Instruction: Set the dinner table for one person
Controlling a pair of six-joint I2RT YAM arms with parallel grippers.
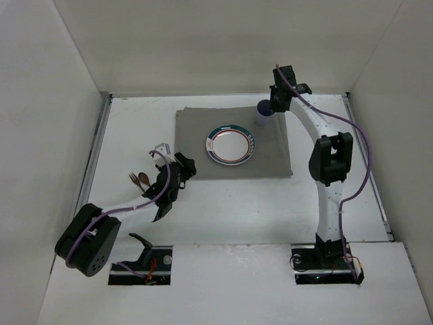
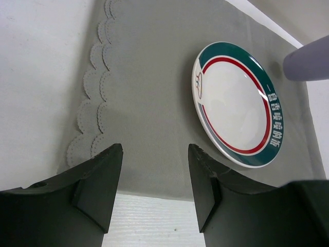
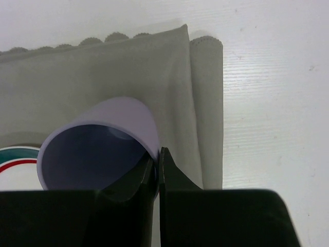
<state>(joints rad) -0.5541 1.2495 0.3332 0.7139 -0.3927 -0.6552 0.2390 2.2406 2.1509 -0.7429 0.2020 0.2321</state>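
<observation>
The dinner table (image 1: 237, 210) is a white tabletop. A grey cloth placemat (image 1: 203, 128) lies at its back middle, with a white plate (image 1: 231, 144) with a teal rim and red ring on it. My right gripper (image 1: 277, 103) is shut on the rim of a lilac cup (image 1: 263, 112) at the placemat's back right corner. In the right wrist view one finger is inside the cup (image 3: 97, 149) and one outside, with the gripper (image 3: 157, 164) over the placemat (image 3: 103, 72). My left gripper (image 1: 184, 164) is open and empty at the placemat's near left corner; its wrist view (image 2: 154, 152) shows the plate (image 2: 234, 105) ahead.
A brown fork and spoon lie on the table left of my left gripper. Metal rails (image 1: 95, 156) run along the side edges. White walls close in the back and sides.
</observation>
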